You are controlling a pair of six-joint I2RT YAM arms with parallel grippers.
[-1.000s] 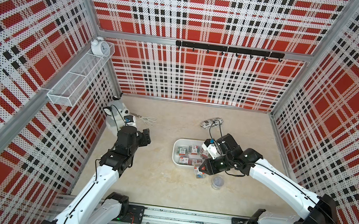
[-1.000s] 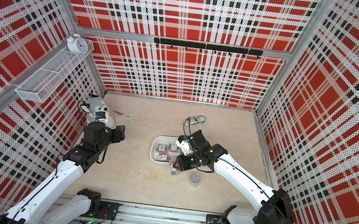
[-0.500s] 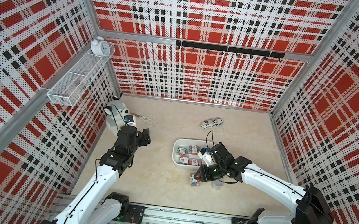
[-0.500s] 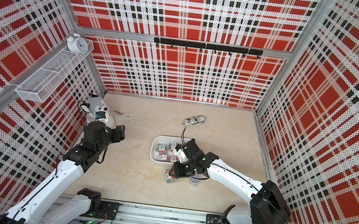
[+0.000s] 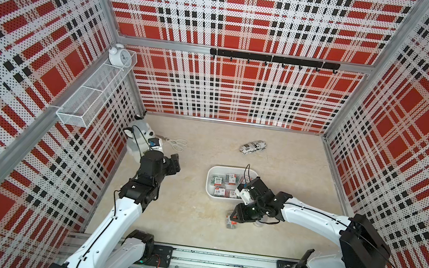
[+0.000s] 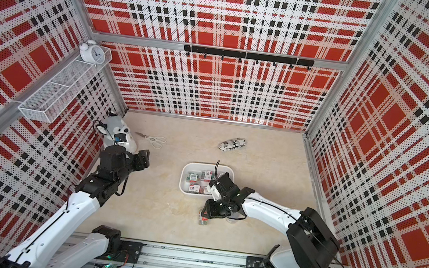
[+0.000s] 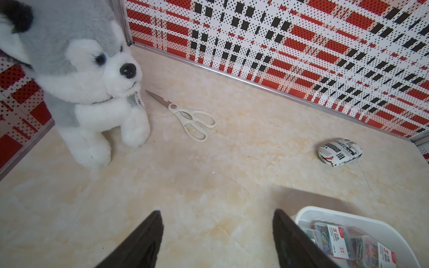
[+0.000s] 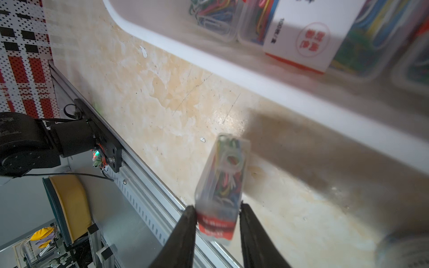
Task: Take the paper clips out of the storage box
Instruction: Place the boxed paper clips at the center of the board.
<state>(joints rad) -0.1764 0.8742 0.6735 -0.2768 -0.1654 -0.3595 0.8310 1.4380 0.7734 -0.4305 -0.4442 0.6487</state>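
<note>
A small clear rectangular plastic case of multicoloured paper clips (image 8: 220,176) is just outside the white rectangular plastic storage box (image 5: 208,181), low over the beige marbled surface (image 5: 183,215), between the jaws of the right gripper (image 8: 217,206). Blur hides whether they clamp it, and the left gripper (image 7: 217,215) is apart and empty. Red plaid perforated walls (image 5: 241,93) enclose the surface, carrying a white wire-mesh basket (image 5: 91,96) and black hook rail (image 5: 273,59).
</note>
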